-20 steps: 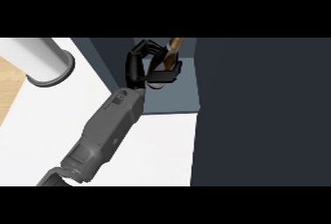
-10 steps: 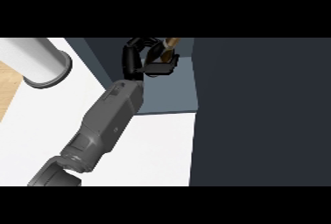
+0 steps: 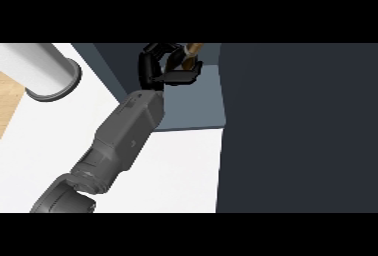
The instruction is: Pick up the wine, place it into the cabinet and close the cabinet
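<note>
The cabinet (image 3: pixel 196 107) is open, and its blue-grey floor shows. Only the wine (image 3: pixel 194 49) and the left robot hand (image 3: pixel 158 67) are in it, up at the far end. The hand's black fingers are curled around the wine, so only a small brown bit of the bottle peeks out at the top. I cannot tell if the bottle touches the cabinet floor. A big dark door (image 3: pixel 295 125) fills the right side. The grey arm lies across the white desk (image 3: pixel 181 170). A white pole (image 3: pixel 40 62) stands at the top left.
</note>
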